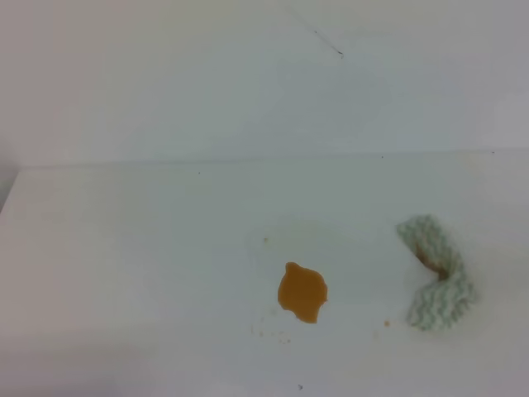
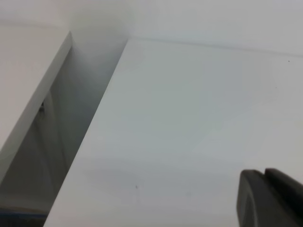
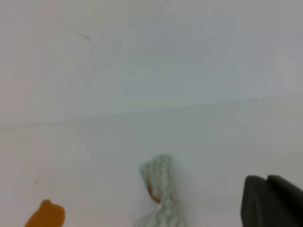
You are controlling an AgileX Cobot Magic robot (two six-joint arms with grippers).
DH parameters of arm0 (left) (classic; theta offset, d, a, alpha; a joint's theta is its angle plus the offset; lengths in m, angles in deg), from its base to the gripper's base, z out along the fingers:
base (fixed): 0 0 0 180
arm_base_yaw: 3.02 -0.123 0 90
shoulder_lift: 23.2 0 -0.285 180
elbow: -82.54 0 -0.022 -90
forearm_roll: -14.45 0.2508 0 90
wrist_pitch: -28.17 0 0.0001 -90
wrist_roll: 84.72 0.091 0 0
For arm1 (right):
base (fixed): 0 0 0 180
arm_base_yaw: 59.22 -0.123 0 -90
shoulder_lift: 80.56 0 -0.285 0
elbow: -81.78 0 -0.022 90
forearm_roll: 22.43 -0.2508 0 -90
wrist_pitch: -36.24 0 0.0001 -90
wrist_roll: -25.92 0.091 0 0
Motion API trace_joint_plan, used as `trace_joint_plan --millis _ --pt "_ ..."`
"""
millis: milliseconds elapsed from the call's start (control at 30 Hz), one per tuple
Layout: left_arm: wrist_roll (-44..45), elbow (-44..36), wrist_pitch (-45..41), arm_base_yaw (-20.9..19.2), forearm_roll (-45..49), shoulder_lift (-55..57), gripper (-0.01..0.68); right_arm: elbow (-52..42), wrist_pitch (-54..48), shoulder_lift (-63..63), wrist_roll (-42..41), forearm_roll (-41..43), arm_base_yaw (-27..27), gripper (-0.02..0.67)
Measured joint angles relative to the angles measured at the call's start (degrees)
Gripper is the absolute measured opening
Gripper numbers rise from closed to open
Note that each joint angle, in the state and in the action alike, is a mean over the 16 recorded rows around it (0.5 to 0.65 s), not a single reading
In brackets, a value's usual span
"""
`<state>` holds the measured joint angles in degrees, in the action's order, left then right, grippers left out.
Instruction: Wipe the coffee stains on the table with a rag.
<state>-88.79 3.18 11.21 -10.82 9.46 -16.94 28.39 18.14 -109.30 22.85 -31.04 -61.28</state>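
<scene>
The coffee stains (image 1: 302, 292) form an orange-brown blob on the white table (image 1: 124, 248), with tiny specks around it. The rag (image 1: 436, 273), white with green zigzag stripes and a brown smudge, lies bunched to the right of the blob, apart from it. In the right wrist view the rag (image 3: 161, 198) sits low in the middle and the stains (image 3: 46, 216) at the bottom left. My right gripper (image 3: 266, 178) shows as dark fingers pressed together, right of the rag and holding nothing. My left gripper (image 2: 265, 172) looks the same over bare table (image 2: 189, 118). Neither gripper shows in the high view.
A pale wall (image 1: 248, 74) rises behind the table's far edge. In the left wrist view the table's left edge drops into a gap, with another white surface (image 2: 28, 75) beyond it.
</scene>
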Motion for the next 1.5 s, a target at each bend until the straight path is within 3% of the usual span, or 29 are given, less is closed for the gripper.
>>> trace_joint_plan --millis 233,733,967,1267,1500 --pt "0.0 0.0 0.0 0.0 0.0 0.0 0.001 9.9 -6.0 -16.3 -6.3 -5.1 0.0 -0.003" --pt "0.0 0.0 0.0 0.0 -0.1 0.0 0.001 25.0 -18.8 -45.1 -29.4 -23.4 0.0 0.009" --pt "0.0 0.0 0.0 0.0 -0.1 0.0 0.001 28.9 -20.1 -56.4 -34.3 -27.3 -0.2 0.098" --pt "0.0 0.0 0.0 0.0 -0.1 0.0 0.001 32.9 -14.5 -69.5 -36.6 -27.1 -2.2 0.233" --pt "0.0 0.0 0.0 0.0 -0.1 0.0 0.001 35.7 -10.0 -78.1 -36.6 -26.9 -4.1 0.258"
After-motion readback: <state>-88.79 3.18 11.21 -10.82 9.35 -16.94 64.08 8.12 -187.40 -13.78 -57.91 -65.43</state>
